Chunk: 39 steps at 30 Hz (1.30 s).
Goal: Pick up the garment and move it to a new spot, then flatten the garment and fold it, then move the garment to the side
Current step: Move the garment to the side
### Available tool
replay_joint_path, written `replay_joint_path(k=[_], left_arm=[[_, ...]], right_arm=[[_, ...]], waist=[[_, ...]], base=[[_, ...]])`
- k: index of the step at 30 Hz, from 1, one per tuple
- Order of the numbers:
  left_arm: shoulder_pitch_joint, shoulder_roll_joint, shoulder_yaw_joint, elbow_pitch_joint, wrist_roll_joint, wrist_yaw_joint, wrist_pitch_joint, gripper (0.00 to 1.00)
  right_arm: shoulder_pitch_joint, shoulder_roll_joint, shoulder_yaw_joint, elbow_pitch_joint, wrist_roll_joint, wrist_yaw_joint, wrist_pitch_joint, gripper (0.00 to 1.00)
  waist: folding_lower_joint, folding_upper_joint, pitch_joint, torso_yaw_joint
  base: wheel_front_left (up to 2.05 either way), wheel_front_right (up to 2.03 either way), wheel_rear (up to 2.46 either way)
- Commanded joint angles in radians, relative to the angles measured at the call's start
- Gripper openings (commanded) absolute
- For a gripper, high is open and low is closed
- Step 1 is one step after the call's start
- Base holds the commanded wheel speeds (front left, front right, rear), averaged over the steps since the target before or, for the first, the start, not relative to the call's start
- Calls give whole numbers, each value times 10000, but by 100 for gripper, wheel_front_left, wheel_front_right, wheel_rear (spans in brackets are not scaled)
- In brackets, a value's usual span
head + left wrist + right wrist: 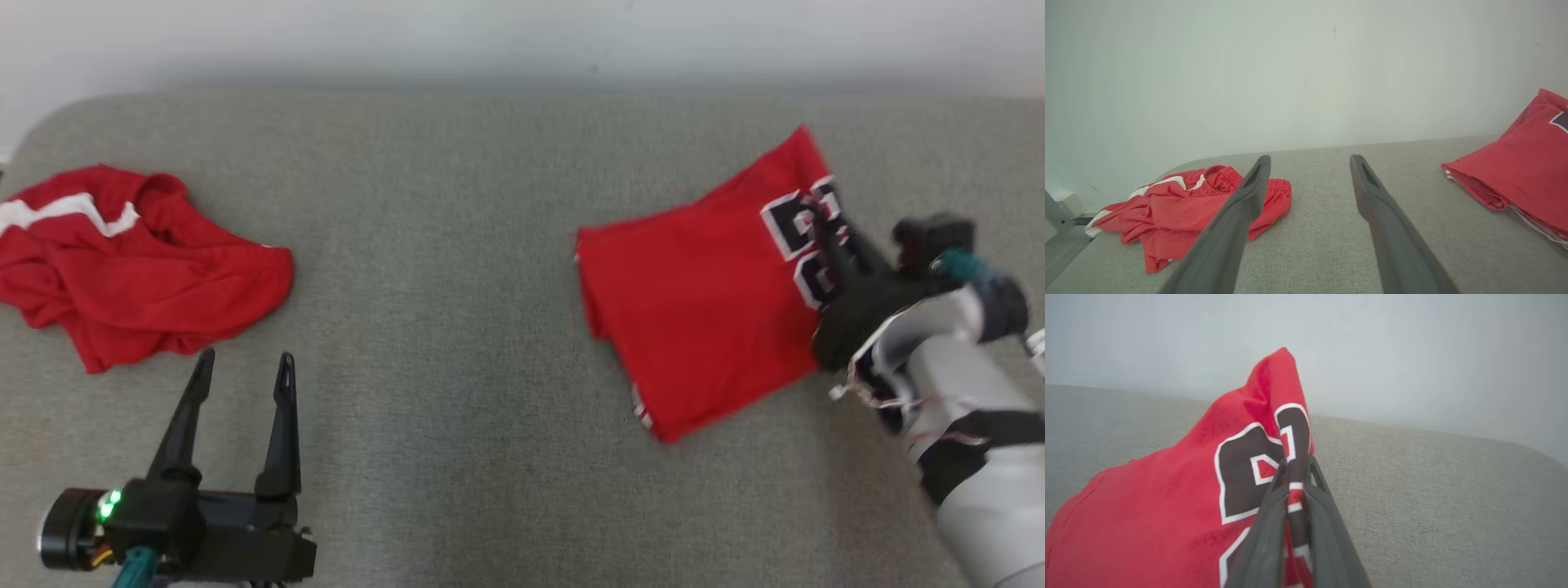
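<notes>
The garment (694, 310), a folded red jersey with a black-and-white number, lies at the right of the grey padded surface (457, 343). My right gripper (824, 233) is shut on its right edge at the number, and that edge is lifted into a peak. In the right wrist view the red cloth (1147, 514) is pinched between the closed fingers of the right gripper (1296, 463). The left gripper (245, 359) stands open at the lower left with nothing between its fingers. In the left wrist view the left gripper (1310, 160) points at the wall, with the garment (1527, 171) to its right.
A second red piece with a white stripe and an elastic waistband (139, 261) lies crumpled at the far left, also shown as a crumpled heap (1180, 208) in the left wrist view. A pale wall (522, 41) runs behind the surface. Bare grey padding lies between the two pieces.
</notes>
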<state>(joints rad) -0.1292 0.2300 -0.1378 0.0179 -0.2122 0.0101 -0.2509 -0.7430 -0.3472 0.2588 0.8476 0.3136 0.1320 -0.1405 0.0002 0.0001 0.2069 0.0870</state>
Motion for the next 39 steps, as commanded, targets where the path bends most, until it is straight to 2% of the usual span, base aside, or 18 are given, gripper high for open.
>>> replay_joint_path(k=[1, 5, 6, 10, 17, 30, 39], left_arm=[[-124, 27, 29, -40, 92, 33, -56, 100], [-495, 203, 133, -420, 231, 37, -102, 100], [-495, 203, 133, -420, 231, 37, -102, 100], [-828, 361, 148, -982, 423, 23, -123, 100], [-1121, 703, 218, -2049, 831, 56, -140, 100], [-1564, 1537, 449, -4718, 1418, 145, 819, 100], [-1427, 1735, 555, -5316, 1455, 181, 1057, 100]], right_arm=[[-98, -61, 29, -49, 68, -23, 23, 0], [-1113, -952, 219, -240, 204, -23, 213, 0], [-1113, -952, 219, -240, 204, -23, 213, 0], [-1886, -1779, 182, -281, 285, -23, 326, 0], [-2859, -2670, 121, -453, 255, -23, 597, 0], [-4757, -3674, -12, -133, -189, -23, 971, 0], [-5753, -3753, 72, 611, -704, -23, 974, 0]], waist=[[-2, -1, 695, -387], [-2, -1, 1623, -940], [-2, -1, 1623, -940], [-2, -1, 2313, -1269], [-2, -1, 3119, -1795], [-2, -1, 4741, -2597], [-2, -1, 5036, -2596]], base=[[0, 0, 0], [0, 0, 0], [0, 0, 0], [0, 0, 0], [0, 0, 0], [0, 0, 0], [0, 0, 0]])
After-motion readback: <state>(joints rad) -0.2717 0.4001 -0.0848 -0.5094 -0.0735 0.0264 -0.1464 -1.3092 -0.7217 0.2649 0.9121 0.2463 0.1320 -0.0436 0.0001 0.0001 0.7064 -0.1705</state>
